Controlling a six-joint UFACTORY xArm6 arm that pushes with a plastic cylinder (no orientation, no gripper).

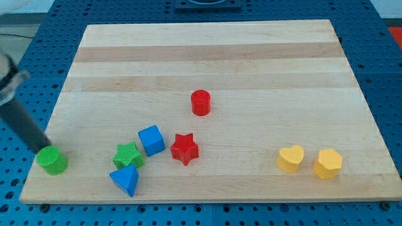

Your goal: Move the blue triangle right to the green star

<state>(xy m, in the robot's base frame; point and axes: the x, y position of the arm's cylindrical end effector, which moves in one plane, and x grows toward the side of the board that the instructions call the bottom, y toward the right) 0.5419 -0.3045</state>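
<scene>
The scene is evenly and brightly lit from above, and only short, soft shadows are cast beside the blocks on the pale wooden surface, with no strong glare. The blocks are rendered sharply with saturated colour. The dark rod at the view's left is smeared by blur, most heavily near the frame edge.

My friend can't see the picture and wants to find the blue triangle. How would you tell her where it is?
Start at the wooden board and look along its bottom edge, towards the view's left. A small cluster sits there: a green star, a blue cube and a red star. The blue triangle is the lowest one, just below the green star, and it is the only blue block with a pointed wedge shape.
</scene>
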